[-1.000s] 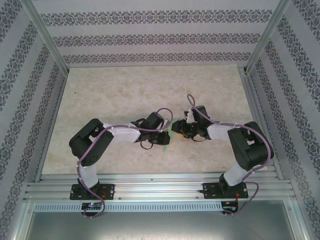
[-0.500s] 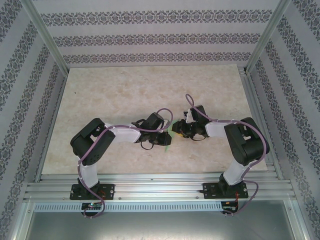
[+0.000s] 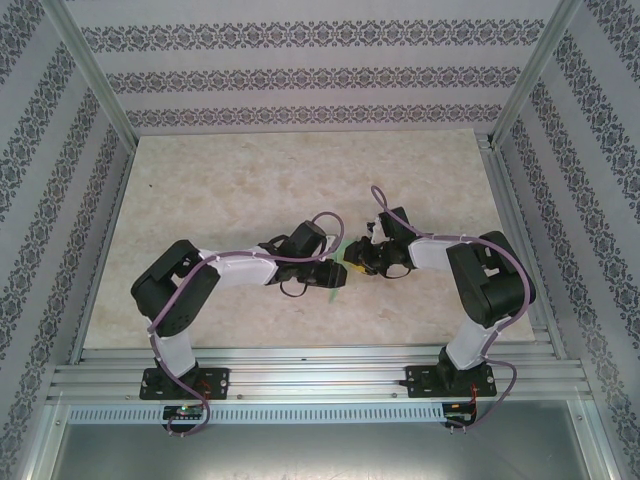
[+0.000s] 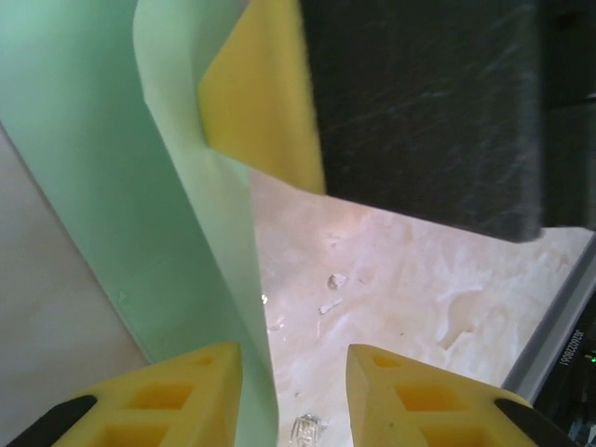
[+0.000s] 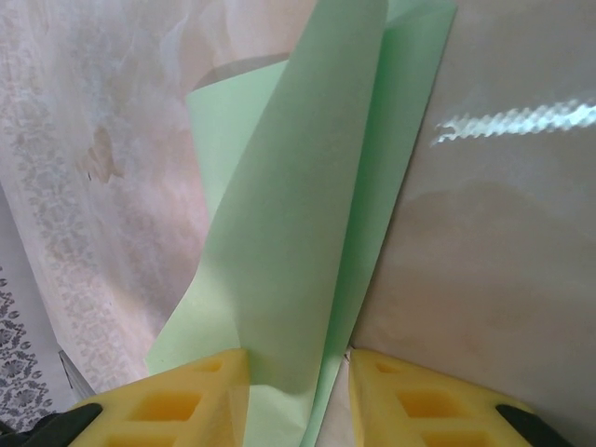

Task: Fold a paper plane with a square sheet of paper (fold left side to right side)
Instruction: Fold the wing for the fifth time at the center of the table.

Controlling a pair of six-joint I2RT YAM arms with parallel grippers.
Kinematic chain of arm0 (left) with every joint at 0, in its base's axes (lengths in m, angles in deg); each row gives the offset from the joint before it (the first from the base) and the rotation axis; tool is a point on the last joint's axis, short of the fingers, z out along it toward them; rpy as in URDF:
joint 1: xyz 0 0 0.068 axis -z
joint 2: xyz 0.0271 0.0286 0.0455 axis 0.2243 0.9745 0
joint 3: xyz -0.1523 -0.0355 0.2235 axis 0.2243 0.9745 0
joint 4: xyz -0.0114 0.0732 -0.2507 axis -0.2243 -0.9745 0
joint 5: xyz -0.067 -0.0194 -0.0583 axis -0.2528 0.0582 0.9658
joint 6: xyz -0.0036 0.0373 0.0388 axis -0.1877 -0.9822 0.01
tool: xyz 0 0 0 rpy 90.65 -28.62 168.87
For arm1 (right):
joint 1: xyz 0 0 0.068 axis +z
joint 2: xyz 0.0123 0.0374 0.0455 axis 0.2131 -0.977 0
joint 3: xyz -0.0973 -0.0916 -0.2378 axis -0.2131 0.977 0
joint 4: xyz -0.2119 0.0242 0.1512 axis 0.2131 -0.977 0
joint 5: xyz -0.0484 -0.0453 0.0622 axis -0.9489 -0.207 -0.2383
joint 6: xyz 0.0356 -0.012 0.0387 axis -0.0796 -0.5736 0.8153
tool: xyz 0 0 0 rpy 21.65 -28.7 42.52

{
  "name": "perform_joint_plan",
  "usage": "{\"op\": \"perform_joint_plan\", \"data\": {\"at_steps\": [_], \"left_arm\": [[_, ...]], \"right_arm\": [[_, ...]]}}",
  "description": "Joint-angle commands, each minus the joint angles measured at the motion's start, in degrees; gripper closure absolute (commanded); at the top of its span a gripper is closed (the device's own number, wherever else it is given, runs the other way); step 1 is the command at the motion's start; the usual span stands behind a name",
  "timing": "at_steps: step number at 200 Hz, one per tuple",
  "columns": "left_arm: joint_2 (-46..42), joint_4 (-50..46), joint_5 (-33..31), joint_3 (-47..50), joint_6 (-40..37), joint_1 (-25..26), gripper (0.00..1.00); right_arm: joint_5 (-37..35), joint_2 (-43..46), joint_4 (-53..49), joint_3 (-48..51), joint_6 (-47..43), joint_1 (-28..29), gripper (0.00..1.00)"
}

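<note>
Top camera looks down from behind; both wrist cameras closely face the paper [image 4: 102, 168].

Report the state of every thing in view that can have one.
Light green paper sheet: folded into layers, partly upright, not flat.
Left gripper: open, paper edge in the gap, not pinched.
Right gripper: open, folded paper layers in the gap.
</note>
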Motion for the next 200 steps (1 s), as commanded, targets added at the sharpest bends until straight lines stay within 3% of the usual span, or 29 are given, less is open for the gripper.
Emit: {"op": "perform_joint_plan", "data": {"at_steps": [1, 49, 90, 200], "left_arm": [[-2.3, -2.3, 0.2, -1.7, -1.1, -0.6, 0.63], [-6.6, -5.1, -0.8, -2.0, -1.1, -4.0, 0.56], [-5.6, -1.9, 4.6, -2.3, 0.8, -9.1, 0.54], [8.4, -1.0, 9.8, -11.5, 0.7, -9.3, 0.67]], "right_arm": [[-4.1, -4.6, 1.1, -0.3, -0.5, 1.7, 0.66], [-4.3, -4.5, 0.8, -0.7, -0.8, 1.9, 0.66], [-4.1, -4.3, 0.7, -0.9, -0.9, 2.0, 0.66], [-3.6, -4.3, 0.4, -1.4, -1.0, 2.1, 0.66]]}}
